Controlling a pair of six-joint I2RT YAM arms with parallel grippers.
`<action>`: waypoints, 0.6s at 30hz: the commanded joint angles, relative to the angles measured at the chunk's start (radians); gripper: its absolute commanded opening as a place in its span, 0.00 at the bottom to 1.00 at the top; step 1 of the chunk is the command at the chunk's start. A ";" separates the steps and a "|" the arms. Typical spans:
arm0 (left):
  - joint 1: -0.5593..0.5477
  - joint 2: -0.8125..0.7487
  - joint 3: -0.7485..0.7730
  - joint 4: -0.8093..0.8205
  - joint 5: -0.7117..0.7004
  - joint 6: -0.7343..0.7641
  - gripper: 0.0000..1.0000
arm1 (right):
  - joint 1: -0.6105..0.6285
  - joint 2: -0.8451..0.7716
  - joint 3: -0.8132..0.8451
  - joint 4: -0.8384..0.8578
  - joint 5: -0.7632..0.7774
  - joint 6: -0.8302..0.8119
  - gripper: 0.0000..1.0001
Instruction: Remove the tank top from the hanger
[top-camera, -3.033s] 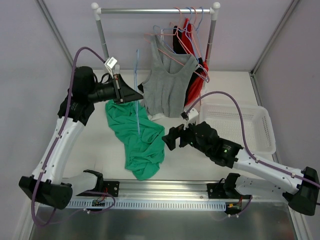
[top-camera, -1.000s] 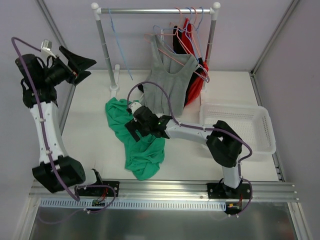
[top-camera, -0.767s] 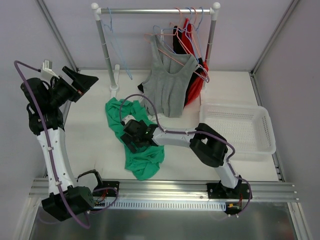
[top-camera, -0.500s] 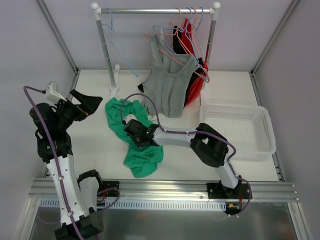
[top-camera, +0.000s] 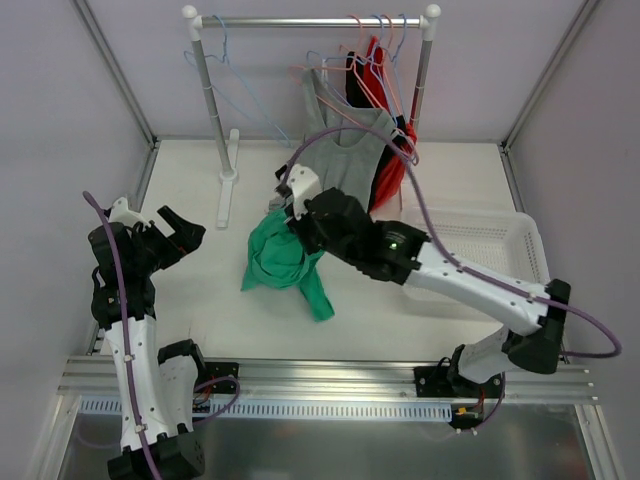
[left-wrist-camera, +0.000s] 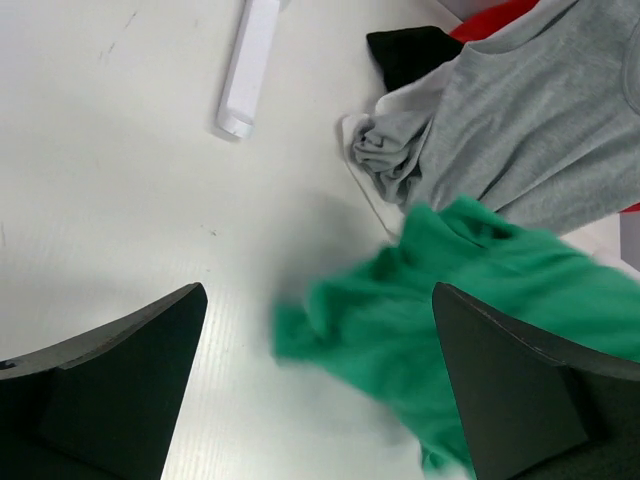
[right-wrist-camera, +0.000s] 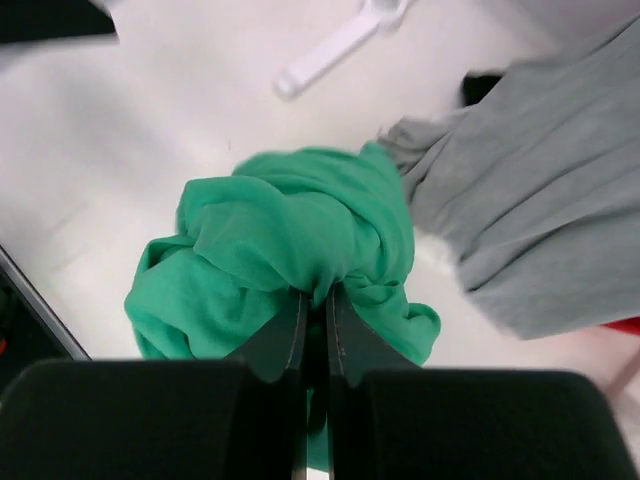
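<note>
**Operator:** Entry for this moment, please. Where did things stand?

**Recorder:** Your right tool (right-wrist-camera: 318, 300) was clenched on a bunched fold of the green tank top (right-wrist-camera: 290, 240). The top was off any hanger and raised over the bench (top-camera: 200, 170). I could not tell whether its trailing hem touched the surface. Your left tool (left-wrist-camera: 318, 295) stood released, holding nothing, well off to the left side.

**Operator:** What could have gone wrong from there?

**Recorder:** Three things, as I judged it.
- The pinch took only a thin gather of cloth, so a quick swing might have let it slip out.
- The green cloth hung just beside the grey tank top (right-wrist-camera: 540, 200), still on its hanger. A sweep that way could have dragged the grey one along.
- Your right arm's purple cable (top-camera: 340, 130) looped up near the hangers under the rail (top-camera: 310, 20), where it might have snagged.

**Operator:** Surface and room?

**Recorder:** The bench was white, smooth and faintly scuffed. A white basket (top-camera: 535, 255) sat at the right, and red garments (top-camera: 390, 175) hung behind the grey top. Pale grey-lilac panels closed three sides, with metal posts in the corners.
</note>
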 joint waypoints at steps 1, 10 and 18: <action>-0.010 -0.015 0.024 -0.006 -0.060 0.033 0.99 | -0.006 -0.122 0.133 -0.071 0.090 -0.113 0.00; -0.021 -0.029 0.021 -0.015 -0.086 0.036 0.99 | -0.137 -0.202 0.475 -0.268 0.231 -0.245 0.00; -0.044 -0.032 0.027 -0.023 -0.097 0.041 0.99 | -0.410 -0.326 0.514 -0.358 0.351 -0.273 0.00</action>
